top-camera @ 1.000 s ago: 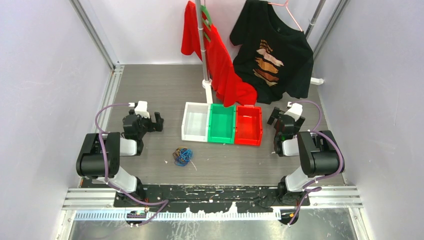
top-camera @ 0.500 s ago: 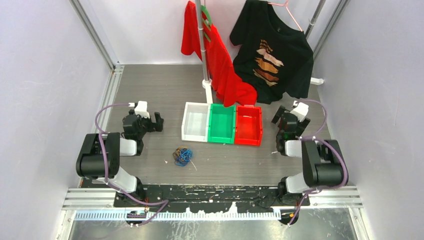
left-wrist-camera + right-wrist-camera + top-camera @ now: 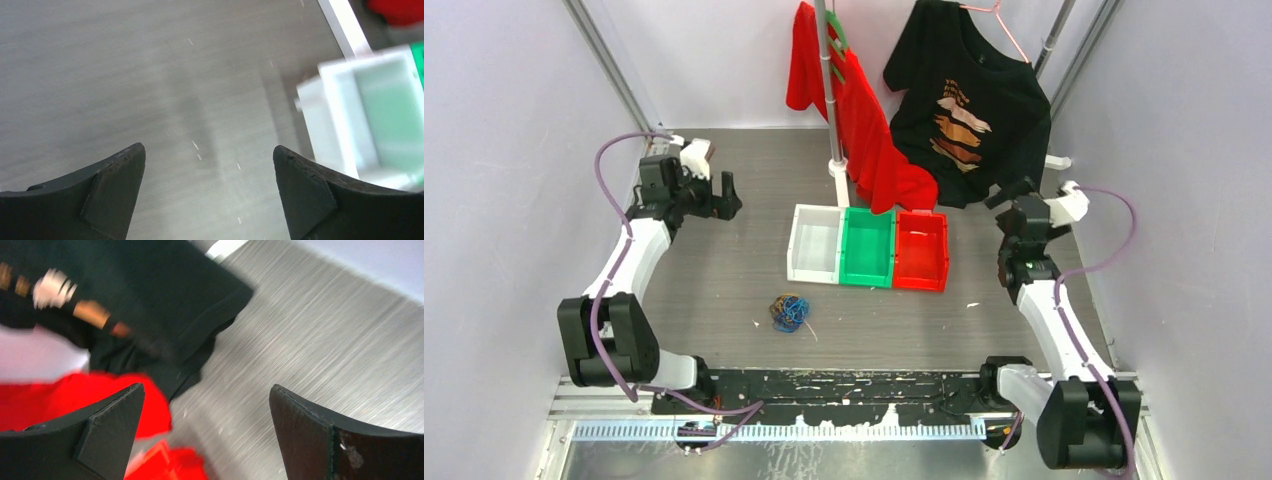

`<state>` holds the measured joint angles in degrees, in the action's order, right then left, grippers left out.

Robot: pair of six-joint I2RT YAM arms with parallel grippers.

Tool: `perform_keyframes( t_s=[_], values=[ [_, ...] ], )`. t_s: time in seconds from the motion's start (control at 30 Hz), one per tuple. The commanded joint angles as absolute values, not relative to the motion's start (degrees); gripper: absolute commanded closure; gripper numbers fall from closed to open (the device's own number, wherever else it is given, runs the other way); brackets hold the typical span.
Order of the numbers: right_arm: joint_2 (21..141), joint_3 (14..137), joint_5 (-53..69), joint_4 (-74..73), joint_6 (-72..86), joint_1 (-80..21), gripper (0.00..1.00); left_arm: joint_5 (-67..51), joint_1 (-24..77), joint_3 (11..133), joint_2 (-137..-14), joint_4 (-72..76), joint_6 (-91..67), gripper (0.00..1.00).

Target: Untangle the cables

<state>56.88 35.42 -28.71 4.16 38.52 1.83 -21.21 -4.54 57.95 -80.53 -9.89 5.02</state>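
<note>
The cables [image 3: 790,312] are a blue, yellow and dark knot on the brushed grey bench [image 3: 724,290]. A white bin [image 3: 816,243] and a red bin [image 3: 921,250] flank the green bin [image 3: 868,247]. Behind the green bin hang a red shirt [image 3: 864,120] and a black shirt [image 3: 1014,120] with an orange-and-cream striped print.

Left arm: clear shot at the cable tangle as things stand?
Probably yes. The left tool is open and empty, and nothing stands between it and the cables. The white bin sits off to the side of that line.
</note>
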Motion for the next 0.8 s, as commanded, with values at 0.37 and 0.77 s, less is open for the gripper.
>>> perform_keyframes(
  t_s=[0.37, 0.77],
  values=[
    [72.6, 57.4, -14.2, -11.7, 26.9, -49.1, 0.02, -39.6, -5.3, 65.0, -73.8, -57.8, 20.0, 0.08],
    [91.8, 64.5, -1.1, -7.4, 31.4, -61.5, 0.34, -38.1, -5.8, 65.3, -70.0, -62.8, 22.0, 0.11]
  ],
)
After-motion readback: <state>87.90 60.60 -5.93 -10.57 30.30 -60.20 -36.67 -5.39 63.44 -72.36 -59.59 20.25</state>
